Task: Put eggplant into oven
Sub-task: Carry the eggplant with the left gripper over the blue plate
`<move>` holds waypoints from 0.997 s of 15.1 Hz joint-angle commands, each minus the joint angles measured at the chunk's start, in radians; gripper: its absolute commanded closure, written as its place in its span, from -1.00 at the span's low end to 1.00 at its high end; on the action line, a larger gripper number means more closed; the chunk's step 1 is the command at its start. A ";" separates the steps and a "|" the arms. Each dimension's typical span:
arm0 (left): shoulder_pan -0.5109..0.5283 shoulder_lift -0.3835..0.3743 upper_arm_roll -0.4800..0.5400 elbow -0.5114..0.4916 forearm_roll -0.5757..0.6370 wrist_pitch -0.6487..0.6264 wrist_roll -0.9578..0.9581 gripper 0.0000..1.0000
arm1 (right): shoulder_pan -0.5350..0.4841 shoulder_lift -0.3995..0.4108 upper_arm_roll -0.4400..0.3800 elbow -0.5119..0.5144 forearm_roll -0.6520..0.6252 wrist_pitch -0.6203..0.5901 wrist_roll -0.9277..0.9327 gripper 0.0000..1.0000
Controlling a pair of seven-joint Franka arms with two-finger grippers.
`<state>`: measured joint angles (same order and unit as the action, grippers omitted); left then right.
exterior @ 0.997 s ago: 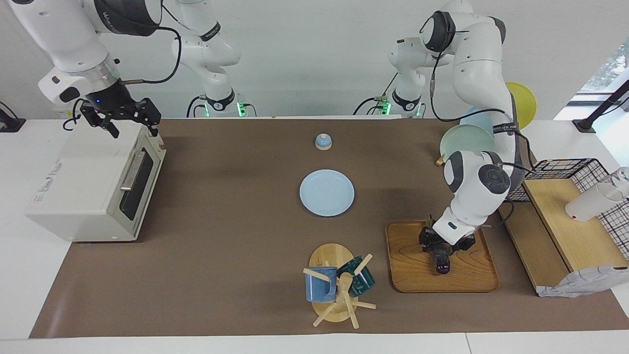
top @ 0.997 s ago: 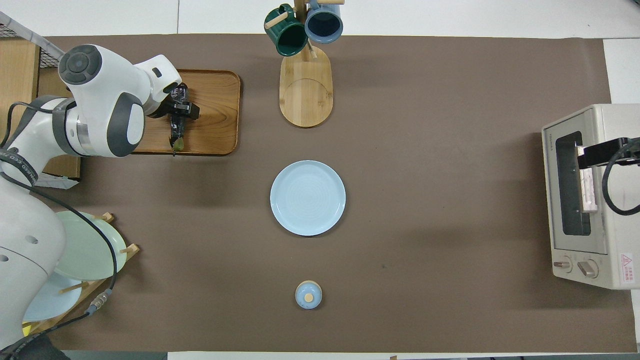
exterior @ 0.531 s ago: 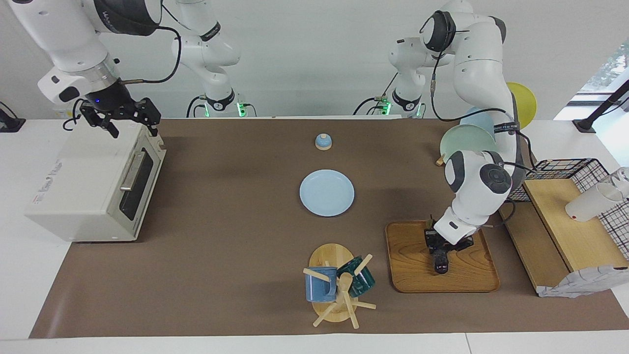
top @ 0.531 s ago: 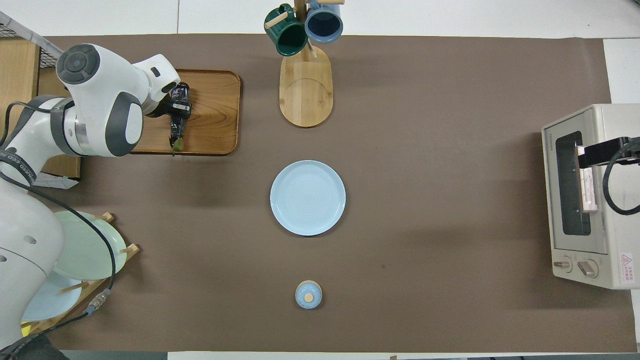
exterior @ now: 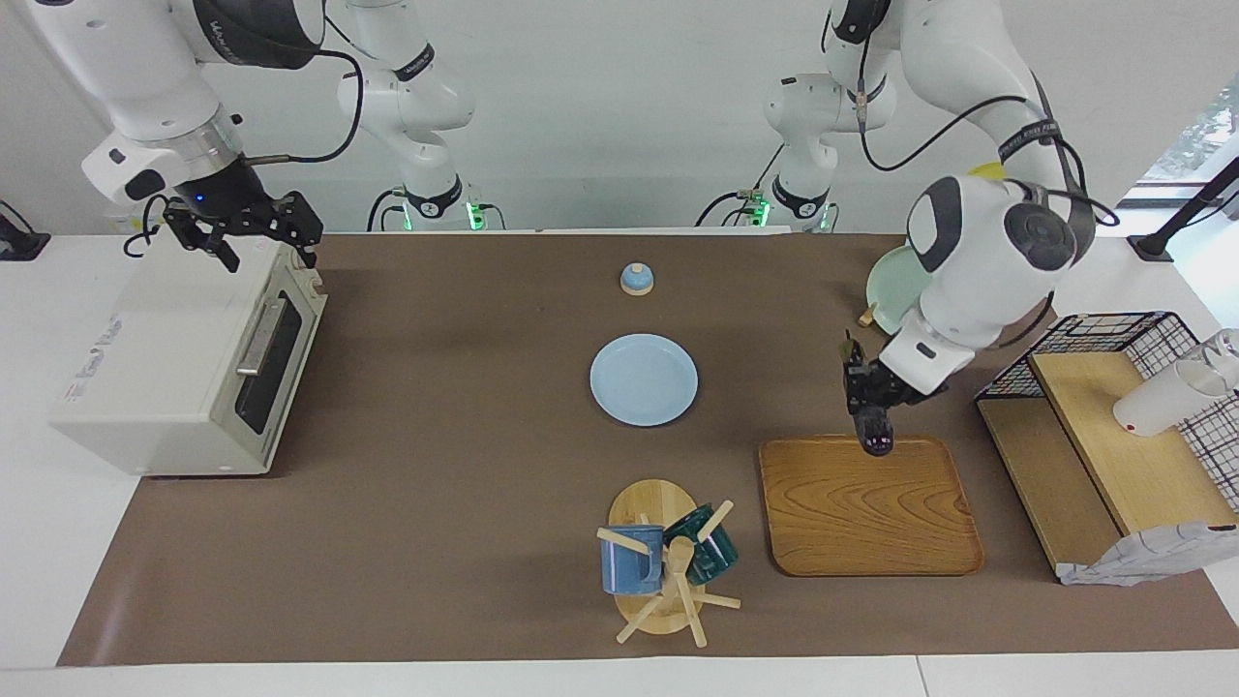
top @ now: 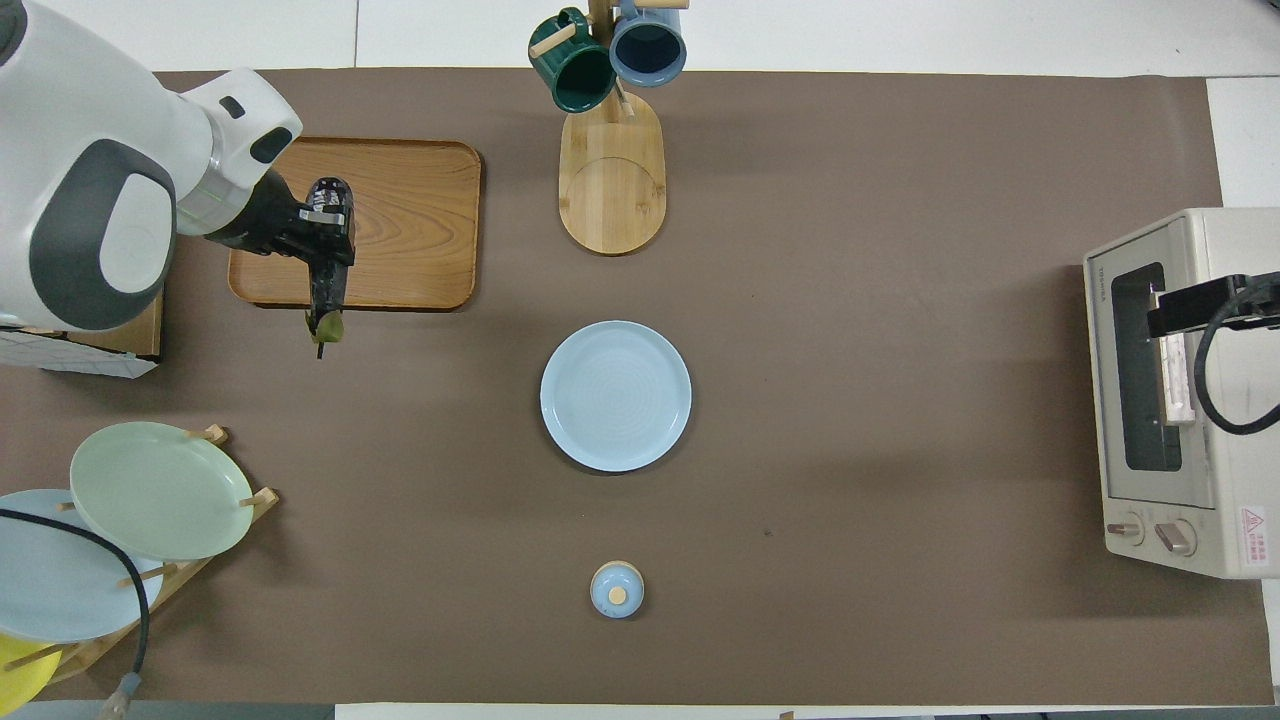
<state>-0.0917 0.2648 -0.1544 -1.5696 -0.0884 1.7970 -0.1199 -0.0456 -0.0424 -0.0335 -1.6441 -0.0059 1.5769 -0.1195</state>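
Observation:
My left gripper [exterior: 864, 399] is shut on the dark eggplant [exterior: 879, 440] and holds it in the air over the wooden tray's [exterior: 871, 518] edge nearer the robots. In the overhead view the left gripper [top: 328, 232] grips the eggplant [top: 326, 288] about mid-length, with the greenish stem tip pointing toward the robots. The off-white oven [exterior: 184, 358] stands at the right arm's end of the table with its door closed; it also shows in the overhead view [top: 1170, 390]. My right gripper [exterior: 244, 237] hangs open over the oven's top.
A light blue plate [exterior: 644, 379] lies mid-table. A small blue lid [exterior: 637, 279] sits nearer the robots. A mug tree [exterior: 668, 566] with two mugs stands beside the tray. A plate rack [top: 150, 490] and a wire basket with a board [exterior: 1113, 426] stand at the left arm's end.
My left gripper has lifted the eggplant off the wooden tray and drawn it up and toward the robots. The right gripper has stayed over the oven.

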 commanded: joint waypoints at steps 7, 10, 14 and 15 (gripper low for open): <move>-0.350 -0.188 0.012 -0.407 -0.045 0.307 -0.378 1.00 | -0.016 -0.054 0.003 -0.143 0.000 0.098 -0.003 1.00; -0.408 -0.133 0.013 -0.432 -0.045 0.429 -0.415 1.00 | -0.014 -0.093 0.001 -0.278 -0.061 0.250 -0.002 1.00; -0.477 -0.024 0.018 -0.435 -0.043 0.551 -0.440 1.00 | -0.049 -0.044 0.001 -0.280 -0.155 0.270 0.020 1.00; -0.479 -0.013 0.018 -0.435 -0.043 0.562 -0.440 1.00 | -0.059 -0.022 0.001 -0.278 -0.158 0.282 0.041 1.00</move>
<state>-0.5408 0.2149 -0.1582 -1.9977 -0.1108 2.3050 -0.5513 -0.0734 -0.0805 -0.0387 -1.9037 -0.1387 1.8257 -0.1086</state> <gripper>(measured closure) 0.652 0.991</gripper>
